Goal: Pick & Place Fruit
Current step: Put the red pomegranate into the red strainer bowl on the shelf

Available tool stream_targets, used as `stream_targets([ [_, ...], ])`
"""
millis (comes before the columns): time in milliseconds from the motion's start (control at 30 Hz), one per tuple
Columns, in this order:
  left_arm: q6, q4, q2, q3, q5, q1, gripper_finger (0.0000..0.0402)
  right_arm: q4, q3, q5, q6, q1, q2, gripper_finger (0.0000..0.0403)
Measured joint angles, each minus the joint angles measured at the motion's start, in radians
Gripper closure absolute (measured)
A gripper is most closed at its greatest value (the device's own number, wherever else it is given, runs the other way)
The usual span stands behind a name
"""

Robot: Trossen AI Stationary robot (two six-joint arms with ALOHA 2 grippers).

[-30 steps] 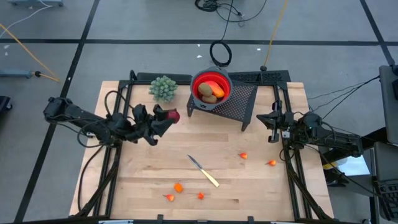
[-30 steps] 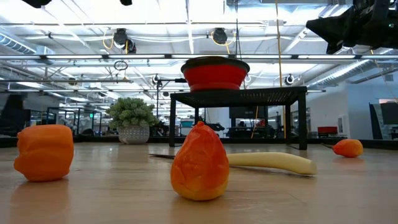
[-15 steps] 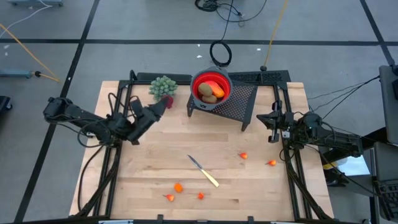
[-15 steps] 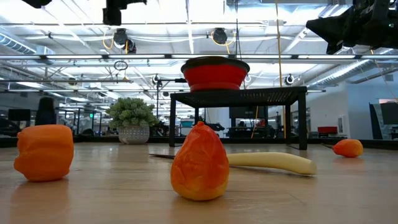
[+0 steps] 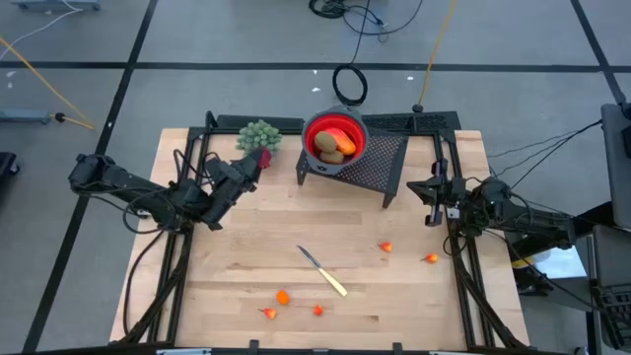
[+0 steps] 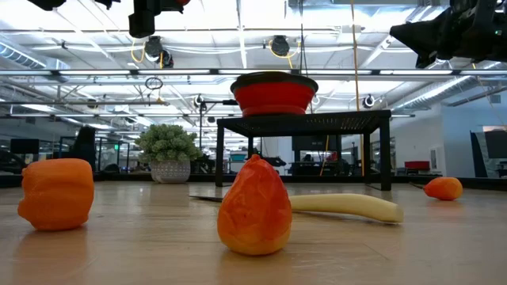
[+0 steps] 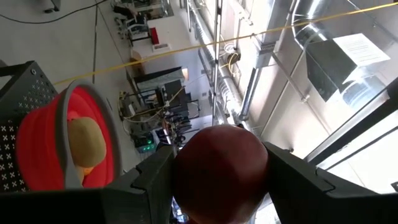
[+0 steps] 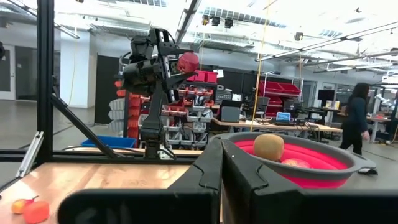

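Left gripper [image 5: 258,161] pinches a dark red round fruit [image 7: 221,171], raised beside the red bowl [image 5: 335,139]; kiwi-like fruit [image 5: 330,145] lie inside. Right gripper [image 5: 432,202], fingers pressed together, waits at the table's right edge.

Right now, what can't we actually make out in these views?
- Bowl contents: the high view shows brown and orange pieces; the rim hides them in the low view.
- Left gripper: the low view cuts it off at the top edge; the held red fruit blocks the lower middle of the left wrist view.
- Right gripper: shut, off to the right side; the low view crops it.
- Knife blade: fruit blocks it in the low view.
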Motion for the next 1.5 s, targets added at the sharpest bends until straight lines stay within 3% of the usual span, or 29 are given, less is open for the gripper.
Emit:
stream_targets([
  [333,0.013,0.000,0.000,0.000,0.000,0.000,0.0190,0.000,0.000,0.010,-0.118,0.000,0.000,0.0403],
  [700,0.013,-0.002,0.000,0.000,0.002,0.000,0.0190,0.000,0.000,0.031,-0.113,0.000,0.000,0.0403],
  [933,0.134,-0.092,0.000,0.000,0.129,0.013,0.0190,0.000,0.000,0.030,-0.113,0.000,0.000,0.0403],
  [1067,0.112,-0.120,0.009,0.000,0.215,0.033,0.0190,0.000,0.000,0.030,-0.113,0.000,0.000,0.0403],
  [1367,0.050,-0.121,0.088,0.000,0.241,0.049,0.0190,0.000,0.000,0.030,-0.113,0.000,0.000,0.0403],
  [1500,0.152,-0.118,0.121,0.000,0.240,0.061,0.0190,0.000,0.000,0.030,-0.113,0.000,0.000,0.0403],
])
